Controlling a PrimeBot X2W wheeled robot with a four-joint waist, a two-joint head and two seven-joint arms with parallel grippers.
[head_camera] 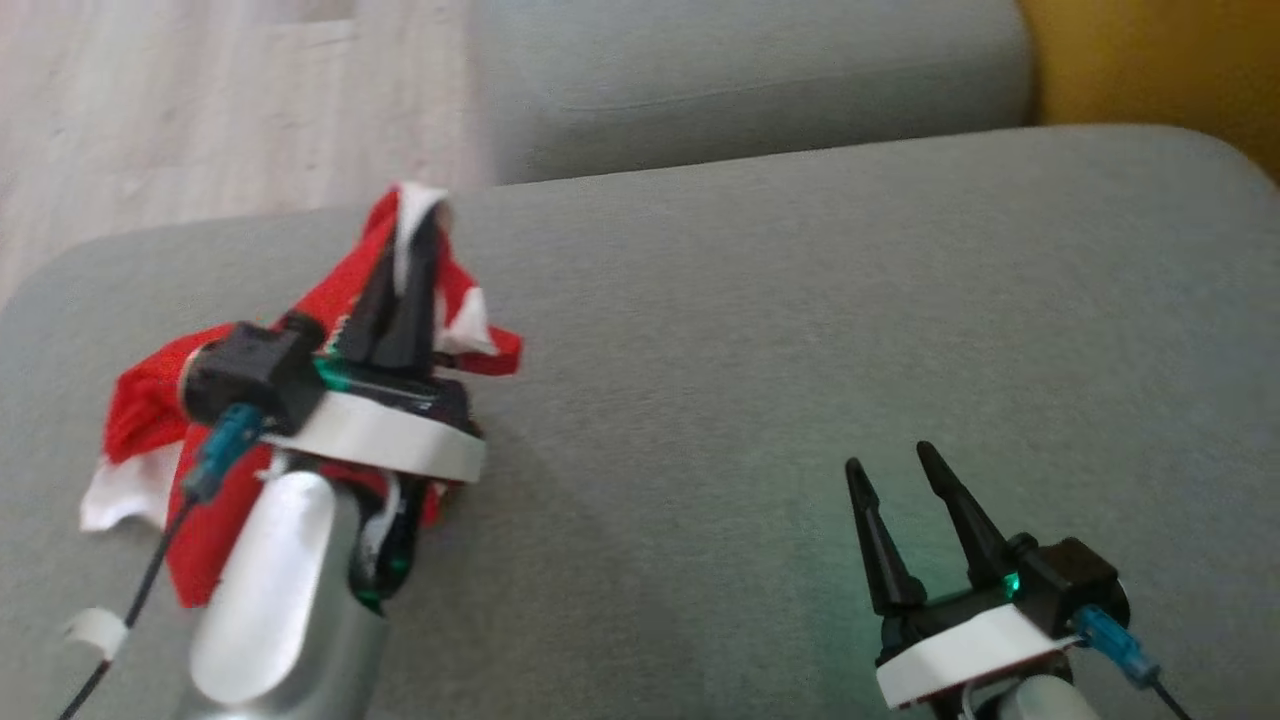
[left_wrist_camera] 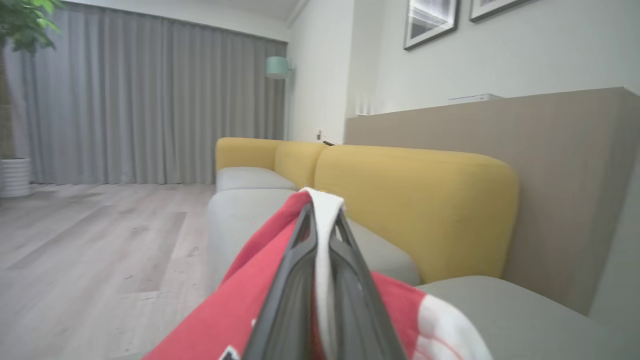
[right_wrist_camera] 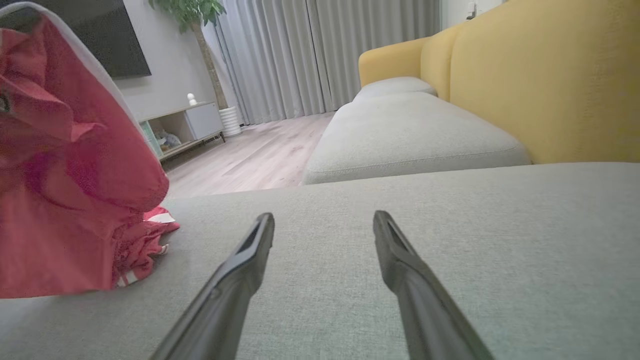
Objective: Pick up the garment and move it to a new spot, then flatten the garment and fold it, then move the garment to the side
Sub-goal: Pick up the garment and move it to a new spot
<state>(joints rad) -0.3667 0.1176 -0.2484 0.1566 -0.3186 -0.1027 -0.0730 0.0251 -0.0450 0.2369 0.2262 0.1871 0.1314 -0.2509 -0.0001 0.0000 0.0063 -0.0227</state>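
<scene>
The left claw [head_camera: 418,225] is pinched shut on the white hem of the red garment [head_camera: 150,400], raising that edge in a peak while the rest hangs over the cushion [head_camera: 800,300] at its left end, likely to carry it to a fresh spot. The right claw [head_camera: 890,457] hovers spread and empty over bare cushion, well apart, probably free for a second edge.

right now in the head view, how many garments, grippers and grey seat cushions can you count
garment: 1
grippers: 2, left gripper shut on the garment, right gripper open
grey seat cushions: 2, near cushion, far cushion
total: 5
</scene>
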